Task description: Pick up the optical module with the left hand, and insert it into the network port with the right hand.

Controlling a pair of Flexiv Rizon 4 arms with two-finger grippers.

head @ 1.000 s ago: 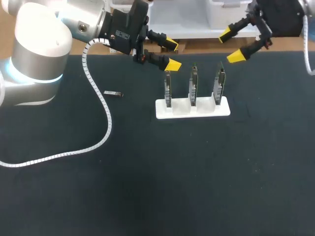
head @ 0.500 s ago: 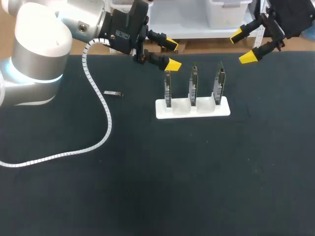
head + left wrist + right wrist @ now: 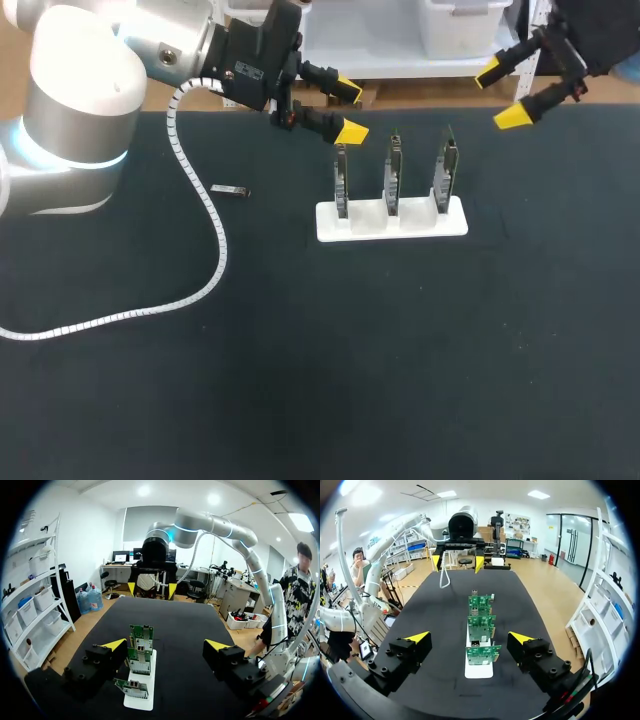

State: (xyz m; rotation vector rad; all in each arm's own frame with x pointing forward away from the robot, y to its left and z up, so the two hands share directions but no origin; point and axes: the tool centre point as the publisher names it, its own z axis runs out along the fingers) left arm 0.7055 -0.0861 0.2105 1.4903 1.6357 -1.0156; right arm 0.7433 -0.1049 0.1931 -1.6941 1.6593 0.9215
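Note:
The optical module (image 3: pixel 231 190), a small dark metal piece, lies on the black table (image 3: pixel 320 380) left of the stand. A white stand (image 3: pixel 392 220) holds three upright green port boards (image 3: pixel 394 172). My left gripper (image 3: pixel 350 110) hangs open and empty just behind the leftmost board. My right gripper (image 3: pixel 501 94) is open and empty at the back right, beyond the rightmost board. In the left wrist view the boards (image 3: pixel 141 655) stand ahead of the open gripper (image 3: pixel 166 645). The right wrist view shows the boards (image 3: pixel 481 625) ahead of its open gripper (image 3: pixel 470 637). Only the right wrist view shows the module.
A white spiral cable (image 3: pixel 205 215) from my left arm trails over the table's left part, passing close to the module. Each wrist view shows my other arm's gripper (image 3: pixel 151 588) (image 3: pixel 457 562) beyond the boards.
My right gripper has drawn back to the right and away from the rightmost board. The left arm, the module and the stand have not moved.

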